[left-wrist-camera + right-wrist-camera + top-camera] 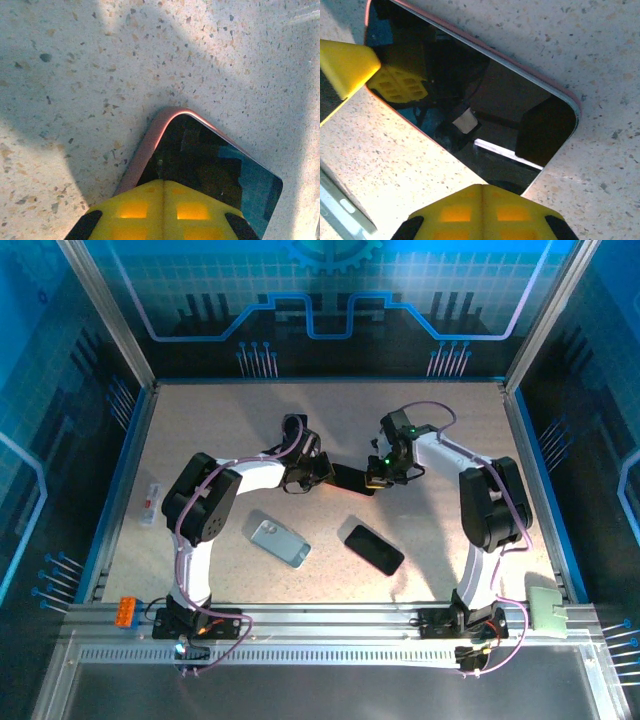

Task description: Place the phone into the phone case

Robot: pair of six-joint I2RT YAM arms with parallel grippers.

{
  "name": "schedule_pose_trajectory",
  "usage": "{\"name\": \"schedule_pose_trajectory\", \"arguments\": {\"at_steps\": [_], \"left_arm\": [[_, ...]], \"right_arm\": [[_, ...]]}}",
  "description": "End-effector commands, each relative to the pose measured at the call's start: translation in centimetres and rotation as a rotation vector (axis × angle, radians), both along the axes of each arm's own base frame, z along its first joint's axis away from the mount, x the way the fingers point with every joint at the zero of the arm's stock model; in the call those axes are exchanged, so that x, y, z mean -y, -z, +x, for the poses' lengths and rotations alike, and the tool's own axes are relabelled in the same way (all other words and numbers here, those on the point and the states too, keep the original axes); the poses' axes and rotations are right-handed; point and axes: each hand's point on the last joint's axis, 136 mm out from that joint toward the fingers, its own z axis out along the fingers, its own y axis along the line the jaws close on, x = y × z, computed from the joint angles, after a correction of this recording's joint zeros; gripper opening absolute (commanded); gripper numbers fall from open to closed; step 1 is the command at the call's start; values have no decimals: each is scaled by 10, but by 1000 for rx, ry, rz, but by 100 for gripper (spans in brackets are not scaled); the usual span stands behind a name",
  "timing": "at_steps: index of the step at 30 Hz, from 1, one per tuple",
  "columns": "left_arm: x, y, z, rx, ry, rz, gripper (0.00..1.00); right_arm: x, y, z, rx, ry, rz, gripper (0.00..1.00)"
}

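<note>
Phone (pixel 200 165) lies in pink case (pixel 143 152), left pincer (pixel 162 200) and right pincer (pixel 482 205) closed at its 2 ends.

Hard light falls from above onto the desk (pixel 200 420), which reads pale and warm, while the walls (pixel 60 390) stay dim blue with glowing cyan lines. Shadows on the desk are short and soft-edged. The overhead picture is slightly soft throughout. In the left wrist view a broad diagonal shadow crosses the speckled surface, and the top right corner washes out. The left claw (pixel 163 184) is blurred by closeness. In the right wrist view the phone (pixel 470 100) screen mirrors yellow shapes and carries a thin white glare streak. The right claw (pixel 482 187) is out of focus.
</note>
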Motion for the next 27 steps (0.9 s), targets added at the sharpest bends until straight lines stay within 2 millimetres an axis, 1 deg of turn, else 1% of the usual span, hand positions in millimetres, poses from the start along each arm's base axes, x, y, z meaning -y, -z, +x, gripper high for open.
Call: {"name": "schedule_pose_trajectory", "arguments": {"at_steps": [1, 11, 15, 19, 24, 27], "left_arm": [[-19, 34, -11, -85, -12, 102, 6], [-19, 37, -12, -92, -13, 104, 5], [-19, 39, -12, -92, -15, 100, 6], [-19, 42, -12, -98, -16, 99, 5], [-17, 45, -13, -106, -13, 93, 6], [-18, 46, -12, -104, -15, 97, 5]], "right_arm": [[7, 19, -11, -60, -9, -30, 0], [13, 39, -21, -101, -11, -62, 0], [16, 55, -27, -131, -26, -96, 0], [18, 79, -42, -173, -64, -173, 0], [24, 113, -71, -276, -87, -232, 0], [23, 125, -87, -322, -83, -233, 0]]}}
